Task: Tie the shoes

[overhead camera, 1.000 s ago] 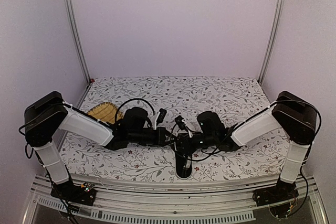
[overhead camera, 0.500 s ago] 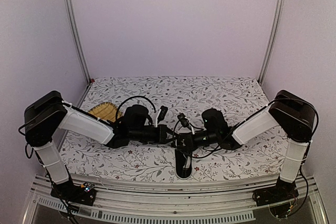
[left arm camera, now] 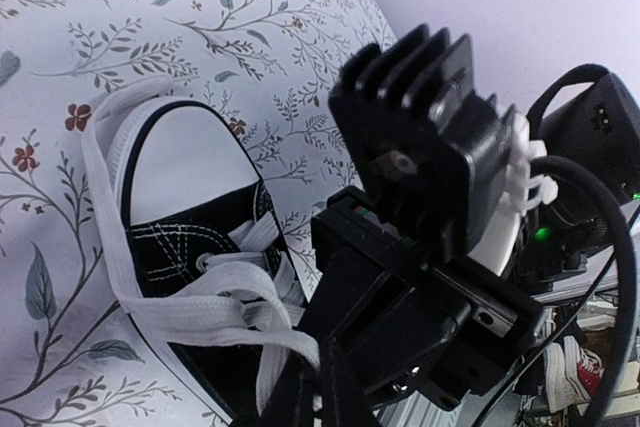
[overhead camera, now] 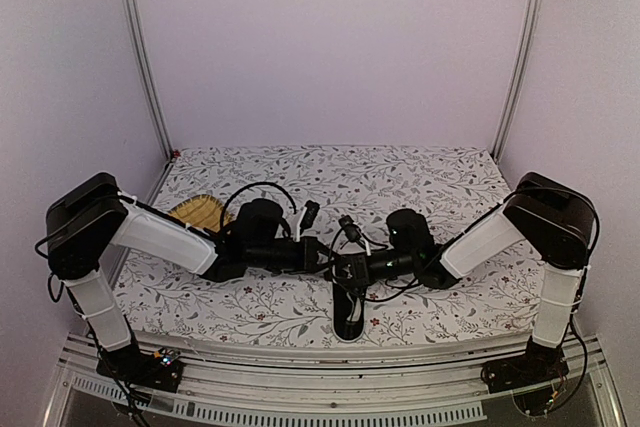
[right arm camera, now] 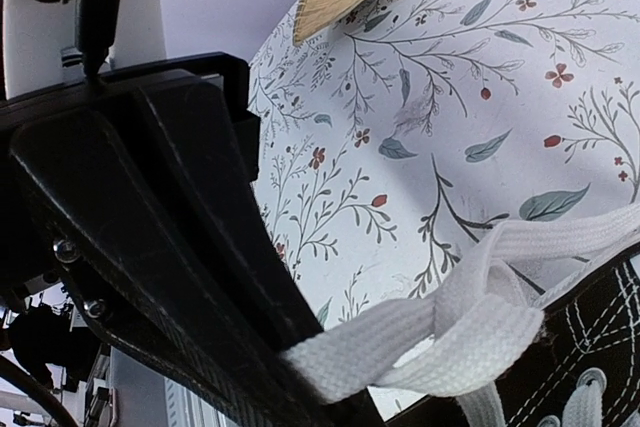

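Shoe [overhead camera: 348, 315], lower centre: right gripper [right arm camera: 300, 365] pinches lace [right arm camera: 470, 322]; left gripper [left arm camera: 312, 392] hold cannot be told. Risk: a hard pull slips the lace or drags the shoe.

Floral table [overhead camera: 400, 172] carries a sneaker [overhead camera: 349, 319] and yellow mat [overhead camera: 197, 214].

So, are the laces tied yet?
Untied: laces lie loose over the sneaker, no bow; the right end effector pinches a strand.
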### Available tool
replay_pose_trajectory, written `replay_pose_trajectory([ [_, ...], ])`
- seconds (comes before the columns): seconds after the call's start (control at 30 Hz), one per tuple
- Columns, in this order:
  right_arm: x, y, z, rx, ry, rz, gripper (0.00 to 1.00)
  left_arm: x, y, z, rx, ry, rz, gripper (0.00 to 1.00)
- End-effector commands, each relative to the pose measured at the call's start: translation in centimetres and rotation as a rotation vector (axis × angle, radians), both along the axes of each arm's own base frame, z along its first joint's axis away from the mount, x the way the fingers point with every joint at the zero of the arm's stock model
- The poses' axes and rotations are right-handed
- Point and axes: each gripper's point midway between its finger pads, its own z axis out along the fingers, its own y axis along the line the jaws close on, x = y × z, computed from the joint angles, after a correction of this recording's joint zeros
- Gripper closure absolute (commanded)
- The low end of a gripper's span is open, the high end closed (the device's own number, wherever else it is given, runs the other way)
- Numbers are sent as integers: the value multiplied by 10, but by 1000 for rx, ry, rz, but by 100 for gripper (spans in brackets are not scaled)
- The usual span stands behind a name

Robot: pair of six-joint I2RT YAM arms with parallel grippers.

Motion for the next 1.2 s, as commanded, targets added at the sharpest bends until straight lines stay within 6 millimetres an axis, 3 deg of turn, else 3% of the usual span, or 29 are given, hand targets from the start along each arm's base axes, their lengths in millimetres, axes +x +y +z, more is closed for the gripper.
replay_pose_trajectory([
  [0.0, 2, 10, 35, 105, -68, 13, 98, -10, -8, 6, -4, -10, -52, 94],
  [0.3, 4, 0, 2, 18, -46, -34, 98, -14, 8, -1, 61, -46, -41, 70],
  [0.47, 3, -3, -2, 7, -44, -38, 98, -23, 21, 3, 84, -93, -64, 53],
  [0.63, 3, -2, -2, 8, -44, -36, 98, -35, 31, 1, 87, -121, -101, 43],
  [0.7, 4, -2, 0, 9, -46, -35, 98, -42, 35, -3, 84, -128, -119, 43],
  [1.17, 4, -2, -3, -1, -40, -38, 98, -61, 44, -46, 157, -151, -159, 69],
])
